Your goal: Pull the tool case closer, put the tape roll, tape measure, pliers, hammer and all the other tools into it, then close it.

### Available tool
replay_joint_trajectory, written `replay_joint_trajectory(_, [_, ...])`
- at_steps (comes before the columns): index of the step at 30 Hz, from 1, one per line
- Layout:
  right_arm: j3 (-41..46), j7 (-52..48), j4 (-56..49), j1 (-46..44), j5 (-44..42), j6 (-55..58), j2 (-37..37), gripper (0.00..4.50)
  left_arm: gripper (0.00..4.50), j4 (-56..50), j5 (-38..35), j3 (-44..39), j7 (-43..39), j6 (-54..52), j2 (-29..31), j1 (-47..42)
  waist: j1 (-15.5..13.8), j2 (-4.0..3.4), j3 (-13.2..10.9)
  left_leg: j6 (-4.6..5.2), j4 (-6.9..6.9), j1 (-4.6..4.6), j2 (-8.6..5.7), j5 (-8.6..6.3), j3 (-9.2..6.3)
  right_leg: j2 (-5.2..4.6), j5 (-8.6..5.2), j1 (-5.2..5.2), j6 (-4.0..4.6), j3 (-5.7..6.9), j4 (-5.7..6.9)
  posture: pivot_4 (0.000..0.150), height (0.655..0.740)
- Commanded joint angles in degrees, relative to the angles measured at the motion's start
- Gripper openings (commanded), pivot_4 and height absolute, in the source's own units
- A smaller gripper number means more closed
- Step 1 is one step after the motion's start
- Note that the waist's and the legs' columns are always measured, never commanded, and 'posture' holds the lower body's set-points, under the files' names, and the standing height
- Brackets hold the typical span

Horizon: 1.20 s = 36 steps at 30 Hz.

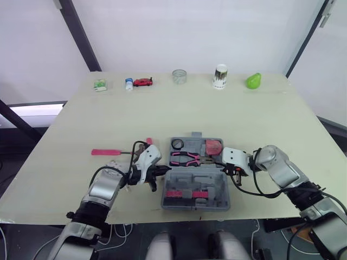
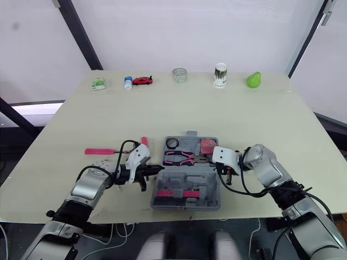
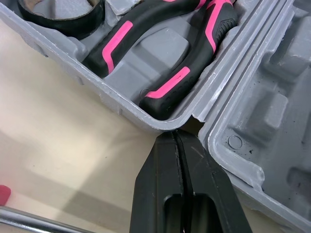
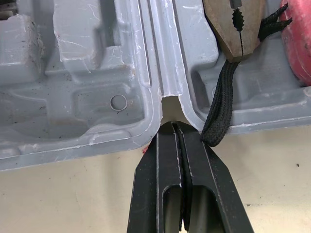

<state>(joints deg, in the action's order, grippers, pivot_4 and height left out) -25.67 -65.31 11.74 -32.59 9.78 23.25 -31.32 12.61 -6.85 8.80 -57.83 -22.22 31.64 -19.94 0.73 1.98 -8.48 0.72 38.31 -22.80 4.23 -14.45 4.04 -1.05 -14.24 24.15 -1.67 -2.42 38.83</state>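
Note:
The grey tool case (image 1: 196, 203) lies open near the table's front edge. Its far half holds a black tape roll (image 1: 177, 144), pink-and-black pliers (image 1: 183, 158) and a red tape measure (image 1: 213, 146). A pink-handled tool (image 1: 186, 193) lies in the near half. On the table to the left of the case rests a pink screwdriver (image 1: 111, 152). My left gripper (image 3: 176, 133) is shut, its tips at the hinge notch on the case's left side. My right gripper (image 4: 174, 125) is shut too, its tips at the hinge notch on the right side, beside a black cord (image 4: 218, 111).
Along the table's far edge stand a small green-and-white item (image 1: 100, 85), a little bottle (image 1: 129, 83), a red toy car (image 1: 143, 82), a clear glass (image 1: 179, 76), a white cup (image 1: 220, 76) and a green pear (image 1: 253, 80).

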Motion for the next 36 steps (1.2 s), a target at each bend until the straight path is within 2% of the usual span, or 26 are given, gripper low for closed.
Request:
replay_joint_trajectory(1, [0.61, 0.02, -2.41, -1.27, -1.12, -1.19, 0.82, 0.0, 0.03, -3.16, -1.55, 0.75, -1.01, 0.23, -1.26, -1.13, -0.01, 0.0, 0.0, 0.0, 0.0, 0.0, 0.0, 0.0, 0.0, 0.0, 0.0, 0.0, 0.0, 0.0, 0.0, 0.15, 0.74])
replay_joint_trajectory(26, [1.63, -1.09, -5.43, 1.03, -1.94, 1.08, -2.23, 0.0, 0.03, -6.28, -2.34, 2.3, -3.08, -1.98, -3.68, -1.04, -0.18, -0.11, -0.12, 0.0, -0.01, -0.19, -0.02, 0.0, 0.0, -0.02, 0.0, 0.1, -0.02, 0.0, -0.09, 0.15, 0.74])
replay_joint_trajectory(36, [1.43, -0.39, -6.43, 1.64, -1.92, 2.06, -1.06, 0.0, 0.03, -5.39, -1.94, 1.94, -2.62, -1.77, -3.43, -1.1, -0.12, -0.11, -0.12, 0.0, -0.02, -0.19, -0.01, 0.0, -0.01, -0.01, -0.01, 0.11, -0.02, 0.0, -0.1, 0.15, 0.74])
